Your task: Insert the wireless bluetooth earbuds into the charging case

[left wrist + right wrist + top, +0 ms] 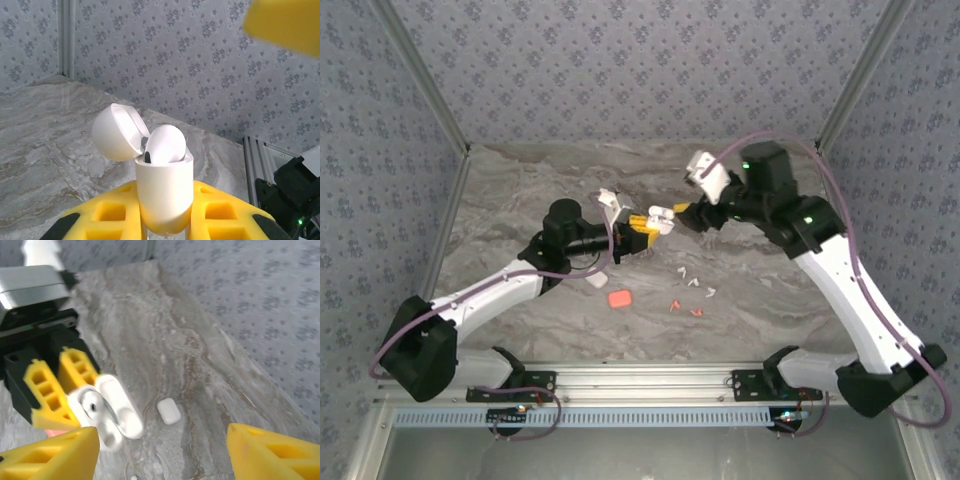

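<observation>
The left jaws clamp the open white case, its lid tipped back and one white earbud sitting in it. The right jaws stand wide just beside the case, holding nothing. Loose white earbuds and red earbuds lie on the counter, near a red case

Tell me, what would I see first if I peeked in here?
An open white pebble-shaped charging case, a round white earbud sitting in it, is pinched in the yellow left tool over the middle of the grey marbled table. The right tool hangs open right beside it. A small red case lies nearer the arms.
</observation>
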Available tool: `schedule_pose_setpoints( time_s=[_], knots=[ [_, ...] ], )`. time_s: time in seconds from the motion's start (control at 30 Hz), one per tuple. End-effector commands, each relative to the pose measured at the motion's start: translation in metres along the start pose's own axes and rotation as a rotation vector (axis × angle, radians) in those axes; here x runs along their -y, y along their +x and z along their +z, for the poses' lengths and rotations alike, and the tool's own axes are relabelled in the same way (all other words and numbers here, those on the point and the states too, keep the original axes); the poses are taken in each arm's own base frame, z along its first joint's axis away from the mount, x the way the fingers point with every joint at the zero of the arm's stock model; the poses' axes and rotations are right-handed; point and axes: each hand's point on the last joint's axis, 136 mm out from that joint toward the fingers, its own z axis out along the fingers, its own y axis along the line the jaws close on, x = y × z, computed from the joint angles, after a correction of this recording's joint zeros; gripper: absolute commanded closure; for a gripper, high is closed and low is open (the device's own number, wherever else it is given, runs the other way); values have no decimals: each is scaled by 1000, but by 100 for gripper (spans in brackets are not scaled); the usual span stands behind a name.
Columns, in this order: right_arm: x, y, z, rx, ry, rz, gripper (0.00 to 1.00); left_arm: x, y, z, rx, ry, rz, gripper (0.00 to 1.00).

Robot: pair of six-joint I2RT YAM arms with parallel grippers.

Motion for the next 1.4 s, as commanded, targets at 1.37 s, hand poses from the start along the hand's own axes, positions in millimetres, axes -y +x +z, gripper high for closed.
schedule_pose_setpoints(
  time_s=[1.37],
  knots=[
    [-55,305,172,-921,17,588,53,11,-43,-35,122,-123,116,100]
  ],
)
